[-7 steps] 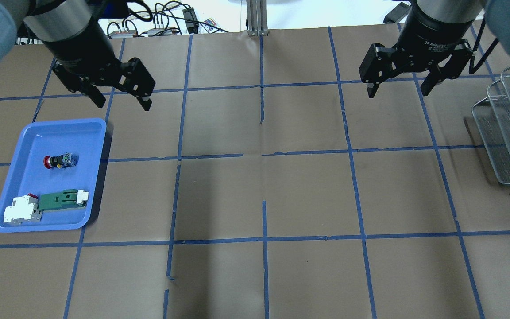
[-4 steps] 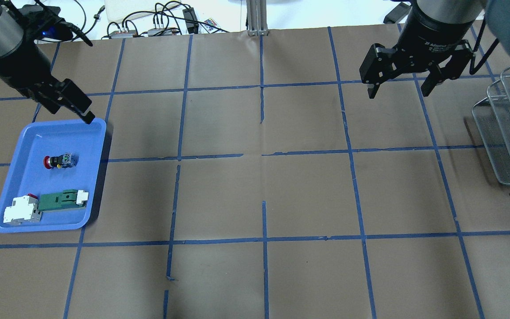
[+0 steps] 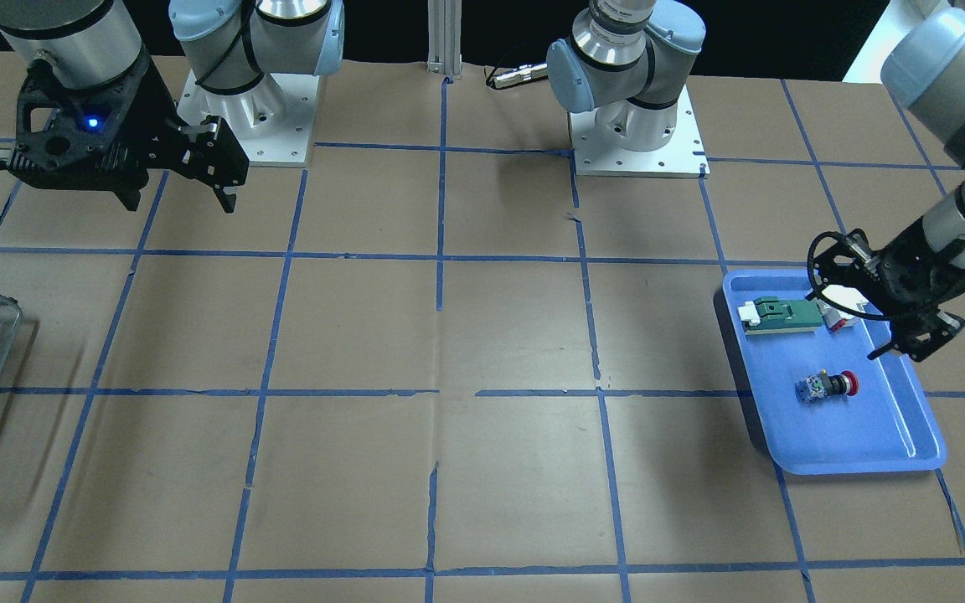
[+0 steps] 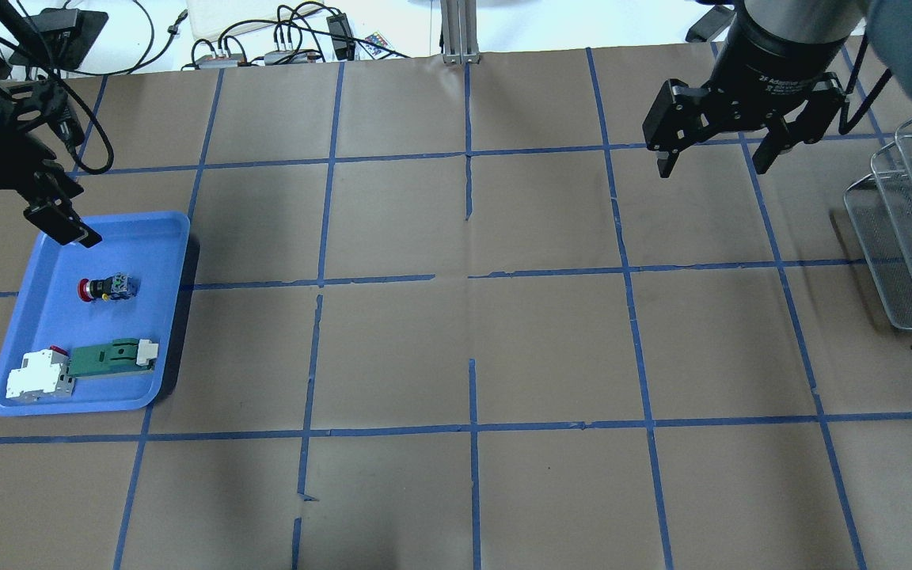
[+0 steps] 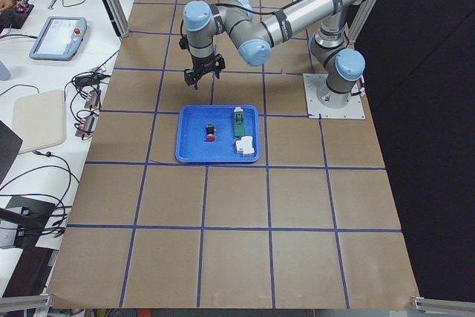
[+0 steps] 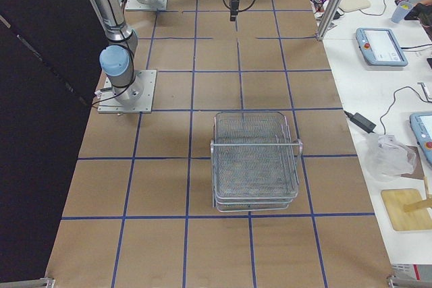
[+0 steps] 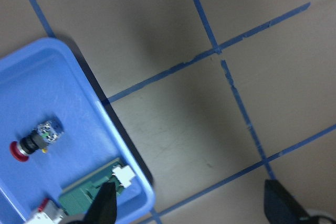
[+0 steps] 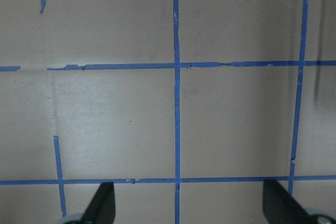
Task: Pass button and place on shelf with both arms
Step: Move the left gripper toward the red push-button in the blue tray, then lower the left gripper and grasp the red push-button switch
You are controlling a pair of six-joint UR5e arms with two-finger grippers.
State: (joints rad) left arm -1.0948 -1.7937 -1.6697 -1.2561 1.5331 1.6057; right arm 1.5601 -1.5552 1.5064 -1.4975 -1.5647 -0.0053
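Observation:
The button (image 4: 108,286), red cap to the left, lies on its side in the blue tray (image 4: 175,317); it also shows in the front view (image 3: 826,387) and the left wrist view (image 7: 37,140). My left gripper (image 4: 60,218) hovers open and empty over the tray's far left corner, a little beyond the button. In the left wrist view (image 7: 191,208) its jaws stand wide apart. My right gripper (image 4: 714,165) is open and empty, held high over the far right of the table. The wire-mesh shelf (image 4: 911,237) stands at the right edge, also in the right view (image 6: 256,160).
A green-and-white block (image 4: 112,356) and a white part (image 4: 36,376) lie at the tray's near end. Cables (image 4: 282,39) and an aluminium post (image 4: 460,32) are at the table's far edge. The brown paper has a blue tape grid.
My left gripper has swung left from the table's far side to the tray's far left corner and turned. The right gripper has barely moved. The button lies as before.

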